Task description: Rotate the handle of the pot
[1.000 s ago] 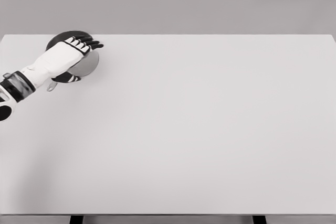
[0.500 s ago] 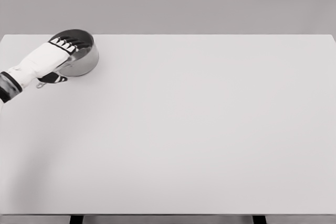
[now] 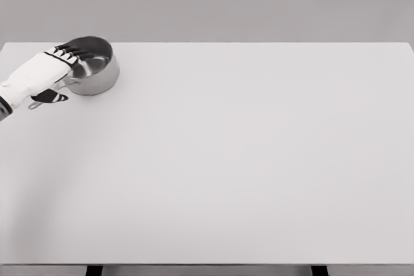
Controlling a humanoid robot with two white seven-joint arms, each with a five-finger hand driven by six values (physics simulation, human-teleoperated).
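Observation:
A shiny steel pot (image 3: pixel 97 69) stands at the far left corner of the white table (image 3: pixel 246 159). Its handle (image 3: pixel 68 83) points to the lower left and runs under my left hand (image 3: pixel 57 74); only the handle's tip shows beyond the hand, near the left edge. The fingers (image 3: pixel 66 52) lie stretched over the pot's left rim, and the dark thumb (image 3: pixel 49 98) sits below the handle, so the handle is pinched between thumb and palm. My right arm is out of view.
The table's left edge lies right beside the hand and the far edge just behind the pot. A plain grey wall stands behind the table.
My left hand has drawn back to the left, uncovering the pot's bowl. The handle's tip has swung left with it, and the pot has shifted slightly left.

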